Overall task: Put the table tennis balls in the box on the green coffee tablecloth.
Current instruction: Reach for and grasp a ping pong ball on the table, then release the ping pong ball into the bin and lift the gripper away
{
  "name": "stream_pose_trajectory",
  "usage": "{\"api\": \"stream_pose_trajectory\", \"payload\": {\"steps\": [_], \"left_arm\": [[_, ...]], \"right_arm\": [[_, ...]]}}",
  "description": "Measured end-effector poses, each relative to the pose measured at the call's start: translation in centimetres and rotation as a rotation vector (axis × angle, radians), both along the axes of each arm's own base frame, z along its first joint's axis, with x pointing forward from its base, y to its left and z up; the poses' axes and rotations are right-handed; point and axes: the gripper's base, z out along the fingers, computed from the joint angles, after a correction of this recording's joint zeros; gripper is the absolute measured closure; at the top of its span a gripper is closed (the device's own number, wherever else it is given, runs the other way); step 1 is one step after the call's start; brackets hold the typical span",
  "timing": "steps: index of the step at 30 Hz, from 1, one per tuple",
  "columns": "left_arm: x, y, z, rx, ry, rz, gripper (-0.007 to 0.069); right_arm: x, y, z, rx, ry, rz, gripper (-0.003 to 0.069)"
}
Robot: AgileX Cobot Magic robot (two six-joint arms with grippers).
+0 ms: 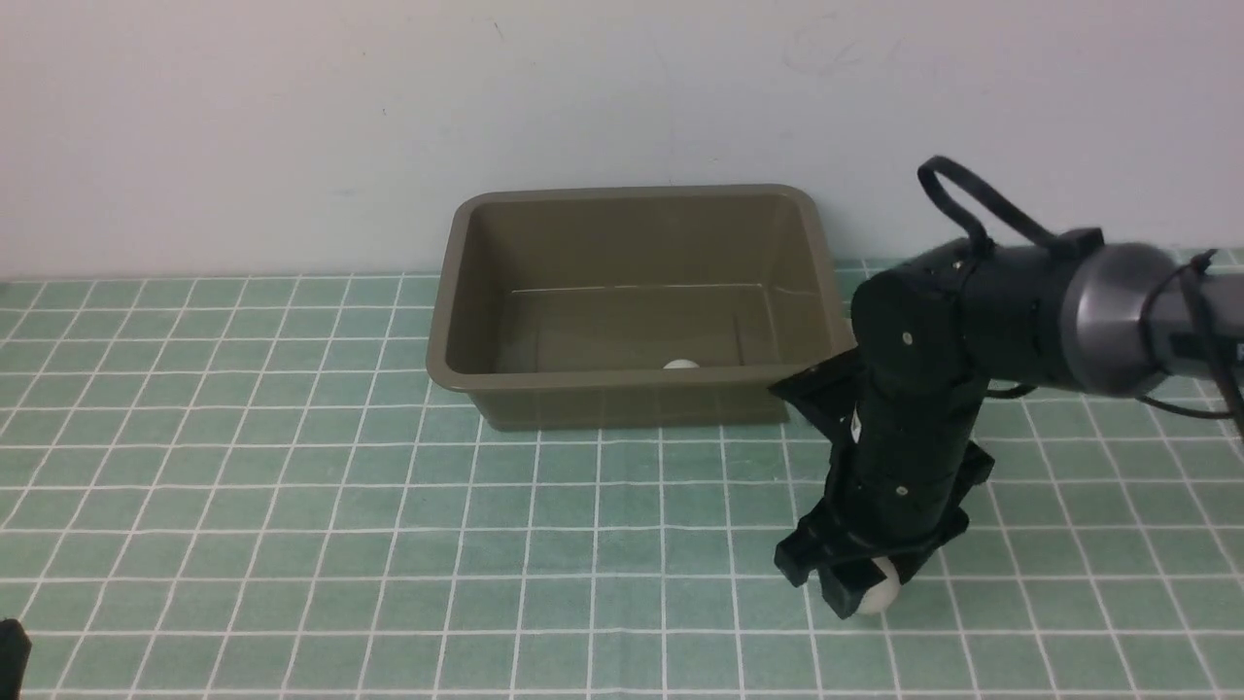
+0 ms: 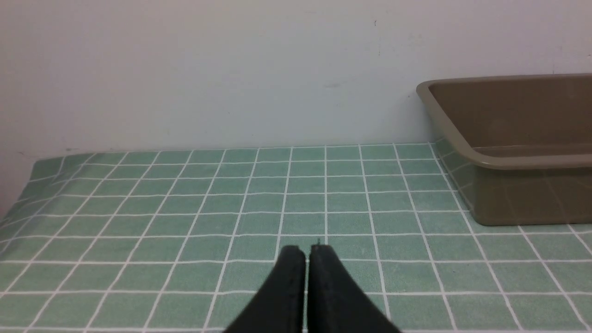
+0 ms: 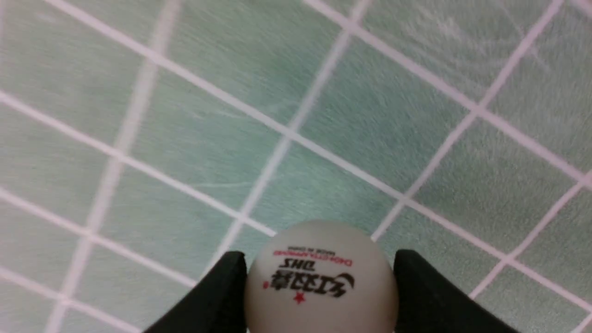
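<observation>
**Operator:** Where is my right claw (image 1: 868,589)?

**Spotter:** You have it low over the teal-green tablecloth with a white grid (image 1: 292,486), right of the rectangular olive-brown plastic box (image 1: 632,406) and nearer you. Its black fingers (image 3: 217,296) are closed on both sides of a small white matte table tennis ball (image 3: 321,282) with black and red print. Whether the ball touches the cloth, I cannot tell.

**Operator:** Anything in the box?

**Spotter:** A second white ball (image 1: 680,366) lies on its floor, against the near wall.

**Operator:** And my left claw (image 2: 306,260)?

**Spotter:** Its tips are pressed together with nothing between them, above bare cloth, well left of the box.
</observation>
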Motion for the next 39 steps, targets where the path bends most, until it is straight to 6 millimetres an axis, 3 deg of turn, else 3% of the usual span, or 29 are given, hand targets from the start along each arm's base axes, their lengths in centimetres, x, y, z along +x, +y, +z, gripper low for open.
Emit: {"api": "stream_pose_trajectory", "payload": {"steps": [9,14,17,24,28,34,39], "left_arm": [[0.0,0.0,0.0,0.0,0.0,0.0,0.0629],[0.0,0.0,0.0,0.0,0.0,0.0,0.0629],[0.0,0.0,0.0,0.0,0.0,0.0,0.0629],[0.0,0.0,0.0,0.0,0.0,0.0,0.0629],[0.0,0.0,0.0,0.0,0.0,0.0,0.0629],[0.0,0.0,0.0,0.0,0.0,0.0,0.0629],[0.0,0.0,0.0,0.0,0.0,0.0,0.0629]], "right_arm": [[3.9,2.6,9.5,0.196,-0.281,0.042,0.0295],[6.2,3.1,12.3,0.248,-0.567,0.059,0.0295],[7.6,3.5,11.6,0.238,-0.655,0.079,0.0295],[10.3,4.6,4.7,0.149,-0.607,0.121,0.0295],[10.7,4.9,2.5,0.131,-0.572,0.125,0.0283],[10.9,4.9,2.0,0.119,-0.575,0.134,0.0196],[10.6,4.2,4.3,0.07,-0.626,0.169,0.019]]}}
